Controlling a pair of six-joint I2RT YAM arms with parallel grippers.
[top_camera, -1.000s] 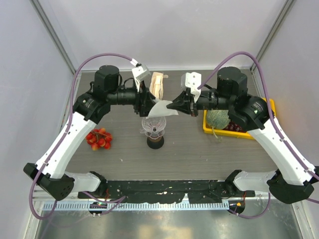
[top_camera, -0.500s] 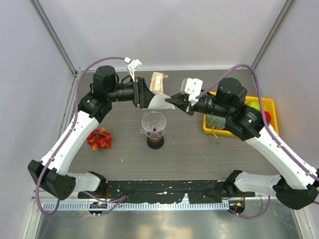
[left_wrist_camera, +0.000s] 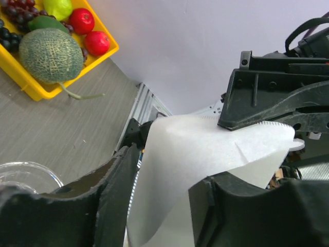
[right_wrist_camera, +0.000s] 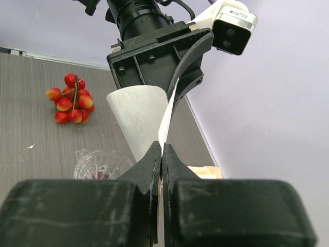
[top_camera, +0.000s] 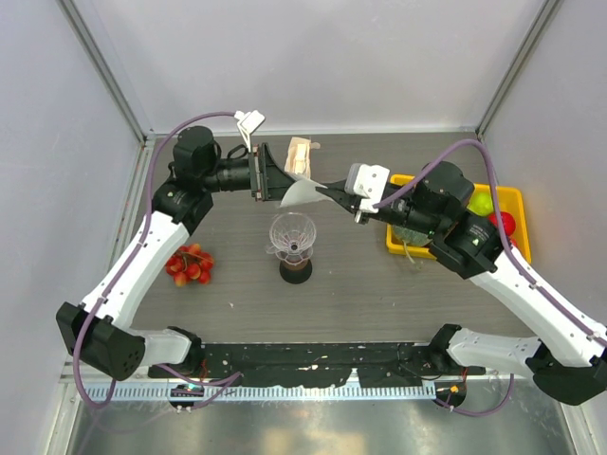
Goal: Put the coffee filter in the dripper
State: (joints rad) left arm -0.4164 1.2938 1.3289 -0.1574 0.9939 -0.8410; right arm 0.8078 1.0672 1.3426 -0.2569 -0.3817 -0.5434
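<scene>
The coffee filter (top_camera: pixel 303 194), a white paper cone, hangs in the air behind and above the dripper (top_camera: pixel 292 233). My right gripper (top_camera: pixel 328 192) is shut on the filter's right edge, and the wrist view shows the paper pinched between its tips (right_wrist_camera: pixel 162 150). My left gripper (top_camera: pixel 283 181) is open, with the filter (left_wrist_camera: pixel 205 149) running through the wide gap between its fingers (left_wrist_camera: pixel 167 170). The filter's mouth is partly spread (right_wrist_camera: pixel 136 110). The clear ribbed dripper (right_wrist_camera: pixel 100 162) stands empty on a dark brown cup (top_camera: pixel 295 270); its rim also shows in the left wrist view (left_wrist_camera: pixel 25 175).
An upright beige packet (top_camera: pixel 301 154) stands at the back behind the filter. A bunch of red fruits (top_camera: pixel 188 263) lies at the left. A yellow tray (top_camera: pixel 517 201) at the right holds a melon (left_wrist_camera: pixel 51 54), grapes and red fruits.
Both grippers have barely moved and still hold the filter just behind and above the dripper. The left wrist has turned and the filter now looks more spread.
</scene>
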